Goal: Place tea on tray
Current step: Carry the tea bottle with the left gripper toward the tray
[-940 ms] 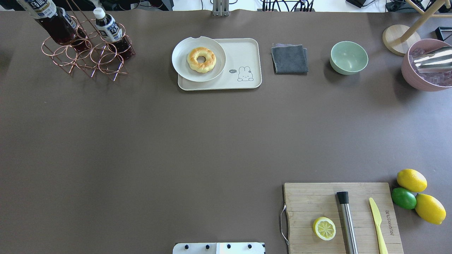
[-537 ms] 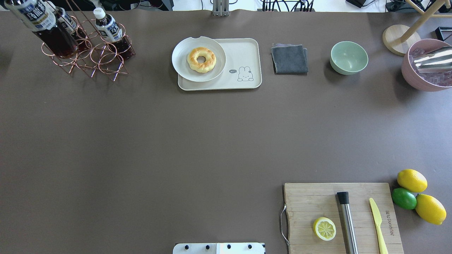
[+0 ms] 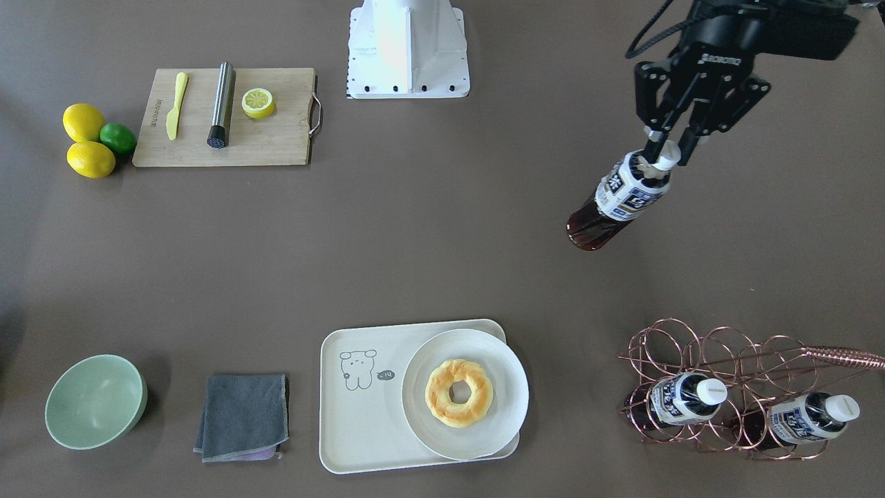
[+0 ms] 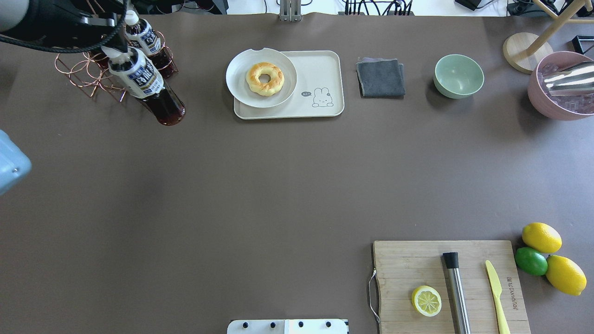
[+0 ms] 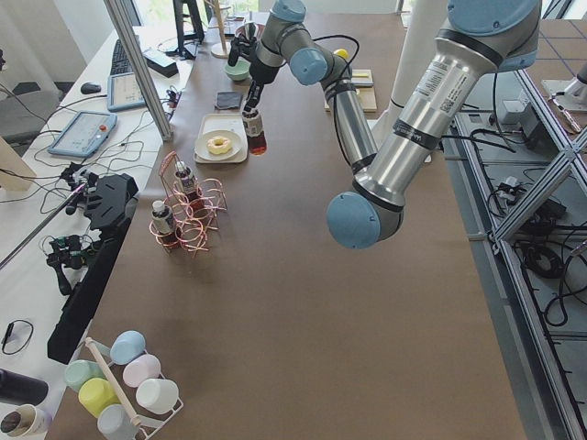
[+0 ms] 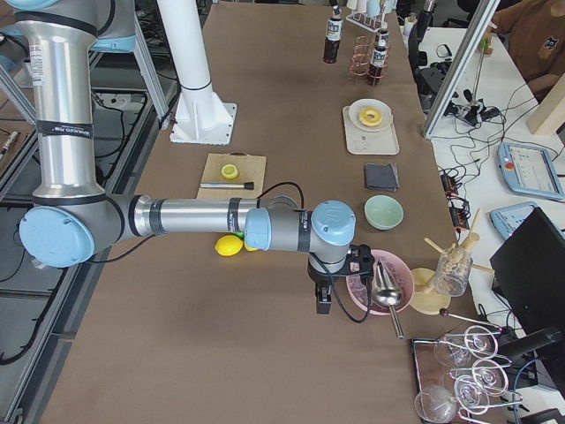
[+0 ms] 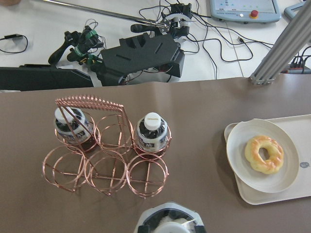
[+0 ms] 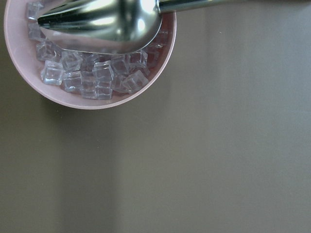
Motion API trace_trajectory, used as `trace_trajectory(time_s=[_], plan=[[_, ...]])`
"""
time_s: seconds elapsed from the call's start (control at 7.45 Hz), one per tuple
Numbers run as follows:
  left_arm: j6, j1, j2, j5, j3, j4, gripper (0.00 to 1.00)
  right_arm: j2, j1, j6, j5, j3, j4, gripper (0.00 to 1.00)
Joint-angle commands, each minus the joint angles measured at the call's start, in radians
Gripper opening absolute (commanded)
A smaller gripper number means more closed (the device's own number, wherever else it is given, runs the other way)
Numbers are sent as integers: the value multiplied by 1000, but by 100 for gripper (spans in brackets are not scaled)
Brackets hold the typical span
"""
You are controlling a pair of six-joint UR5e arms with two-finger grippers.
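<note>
The left gripper (image 3: 662, 155) has its two fingers closed on the white cap and neck of the tea (image 3: 622, 200). It carries the bottle clear of the table, off the tray's (image 3: 352, 443) short end on the side where the copper wire rack (image 3: 698, 349) stands, and back toward the robot from it. The bottle seems to hang about upright, though the slanted views leave that uncertain.

The step in hand is the carry to the tray, and the landing spot needs choosing with care. A round white plate (image 3: 484, 346) with a doughnut (image 3: 459, 392) fills the tray's half nearest the bottle and overlaps the rim there. The bare floor lies at the other end, around the cartoon bear (image 3: 357, 368).

I would keep the bottle high enough to pass over plate and doughnut, move gently so that it does not swing from its neck, and stop above the bear end. It can then come straight down until the base sits flat on the tray floor, inside the rim and apart from the plate. Only then should the fingers part, since a tall narrow bottle let go early or aslant would likely topple.

The right gripper (image 6: 322, 300) is far beyond the tray's bear end, beside a pink bowl of ice (image 6: 362, 291); its fingers stand wide open.
</note>
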Motion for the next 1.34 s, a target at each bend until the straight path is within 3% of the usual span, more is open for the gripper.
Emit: trace_trajectory(time_s=[0.0, 0.13, 0.4, 0.94, 1.21], plan=[[-174, 239, -209, 240, 9, 207, 0, 7, 0, 0, 0, -1, 0, 100], [-248, 325, -292, 318, 47, 269, 0, 10, 0, 0, -2, -1, 0, 100], [-329, 440, -329, 418, 111, 270, 0, 11, 0, 0, -2, -5, 2, 100], [-360, 566, -366, 510, 189, 241, 0, 4, 3, 0, -2, -5, 2, 100], [-359, 570, -385, 515, 278, 193, 0, 4, 5, 0, -2, -5, 2, 100]])
